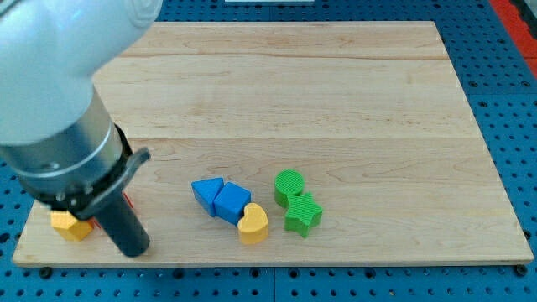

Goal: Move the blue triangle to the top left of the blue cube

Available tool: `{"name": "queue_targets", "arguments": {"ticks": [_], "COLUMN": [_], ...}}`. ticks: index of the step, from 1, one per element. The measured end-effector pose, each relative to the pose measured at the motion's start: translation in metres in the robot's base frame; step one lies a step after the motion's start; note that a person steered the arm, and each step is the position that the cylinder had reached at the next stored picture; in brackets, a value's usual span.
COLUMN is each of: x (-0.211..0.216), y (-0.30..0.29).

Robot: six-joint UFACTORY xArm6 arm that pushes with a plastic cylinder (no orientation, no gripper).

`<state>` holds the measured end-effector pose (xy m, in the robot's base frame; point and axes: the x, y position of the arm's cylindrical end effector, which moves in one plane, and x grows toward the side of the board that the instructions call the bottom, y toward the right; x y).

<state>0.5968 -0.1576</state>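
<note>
You see the blue triangular block [206, 191] already touching the blue cube's [232, 202] upper-left side on the wooden worktop [336, 101]; little remains. My tip [134, 248] sits well left; no jaws exist

Lower centre of your frame: triangle [206, 192] touching cube [232, 202] on its left; heart [252, 224] lower right of cube; cylinder [289, 186] above star [302, 214], further right.

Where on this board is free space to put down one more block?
The whole upper half of the wooden board is bare, and also the view's right beyond the green star. It is crowded along the bottom: blue triangle, blue cube, yellow heart, green cylinder.
</note>
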Motion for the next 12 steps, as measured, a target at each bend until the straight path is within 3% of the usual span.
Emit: {"name": "queue_targets", "arguments": {"ticks": [1, 4, 9, 12], "x": [-0.031, -0.029, -0.024, -0.072], "y": [0.015, 0.061, 0.079, 0.053]}}
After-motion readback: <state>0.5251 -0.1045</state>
